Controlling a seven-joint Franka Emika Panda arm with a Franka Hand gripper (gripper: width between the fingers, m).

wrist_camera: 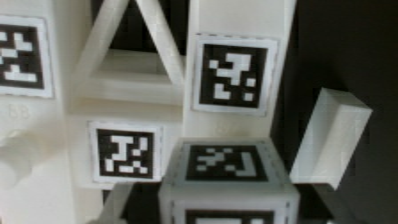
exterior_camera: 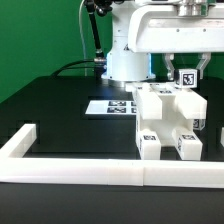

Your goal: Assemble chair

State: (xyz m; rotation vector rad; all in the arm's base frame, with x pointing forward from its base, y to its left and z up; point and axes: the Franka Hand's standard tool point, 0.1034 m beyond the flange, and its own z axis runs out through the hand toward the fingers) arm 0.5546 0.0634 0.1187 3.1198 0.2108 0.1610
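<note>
The chair [exterior_camera: 168, 122] stands as a chunky white assembly of tagged blocks on the black table, at the exterior view's right. My gripper [exterior_camera: 186, 74] hangs over its top and is shut on a white cube-ended piece [exterior_camera: 186, 77] with a black-and-white tag, which sits on the assembly's upper part. In the wrist view the same piece [wrist_camera: 221, 168] fills the near edge, and the chair's tagged panels [wrist_camera: 237, 75] and a slanted bar [wrist_camera: 327, 135] lie beyond it. My fingers show on either side of the piece.
The marker board [exterior_camera: 108, 106] lies flat on the table behind the chair. A long low white border rail [exterior_camera: 80, 168] runs along the front, with a corner [exterior_camera: 22, 138] at the exterior view's left. The arm's base [exterior_camera: 128, 60] stands at the back.
</note>
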